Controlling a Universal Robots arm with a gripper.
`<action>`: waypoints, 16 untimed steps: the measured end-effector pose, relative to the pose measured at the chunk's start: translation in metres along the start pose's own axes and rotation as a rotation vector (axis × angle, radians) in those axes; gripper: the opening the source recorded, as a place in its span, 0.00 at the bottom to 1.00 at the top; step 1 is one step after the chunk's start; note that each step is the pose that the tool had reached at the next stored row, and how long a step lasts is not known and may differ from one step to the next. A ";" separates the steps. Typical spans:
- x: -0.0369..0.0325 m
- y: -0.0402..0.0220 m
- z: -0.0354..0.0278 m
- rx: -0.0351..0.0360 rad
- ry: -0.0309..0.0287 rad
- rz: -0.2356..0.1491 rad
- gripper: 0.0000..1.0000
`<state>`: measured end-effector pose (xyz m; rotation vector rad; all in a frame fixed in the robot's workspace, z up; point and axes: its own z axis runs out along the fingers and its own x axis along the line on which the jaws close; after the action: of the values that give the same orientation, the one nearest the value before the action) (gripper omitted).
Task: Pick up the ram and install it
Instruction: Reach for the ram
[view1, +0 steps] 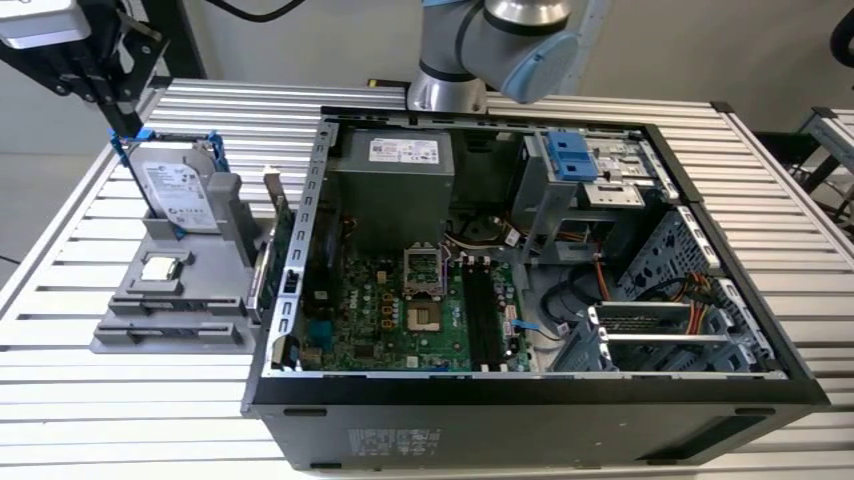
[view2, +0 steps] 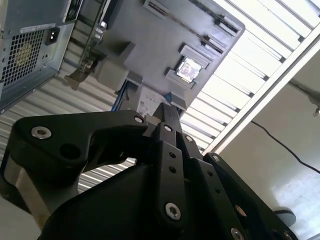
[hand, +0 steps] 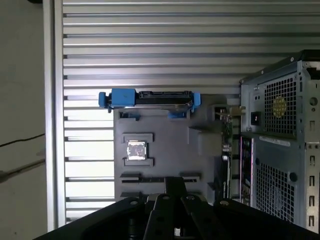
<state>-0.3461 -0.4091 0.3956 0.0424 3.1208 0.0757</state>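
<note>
Slatted metal table (view1: 134, 400), black angular tool (view1: 130, 127)

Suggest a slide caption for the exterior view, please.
Claw poised over the gray parts holder, near the blue-framed hard drive, beside the open computer case.

Below me spreads a wide table of silver ribbed metal slats (view1: 147, 410), and in the first wrist view bright light glares off the slats next to its raised edge rail (hand: 48, 125). Past that rail I see a smooth pale grey floor (hand: 22, 75) with a thin black cable (hand: 20, 140) lying across it. In the exterior view a plain pale wall (view1: 320, 40) stands behind the table, and a second slatted metal table (view1: 830, 140) sits at the exterior view's right.
</note>
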 end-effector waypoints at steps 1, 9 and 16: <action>0.0001 -0.0026 -0.0001 0.0000 -0.0001 0.000 0.00; 0.0031 -0.0203 -0.0010 0.0000 -0.0001 0.000 0.00; 0.0069 -0.0358 -0.0018 0.0000 -0.0001 0.000 0.00</action>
<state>-0.3540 -0.4447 0.3956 0.0422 3.1207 0.0758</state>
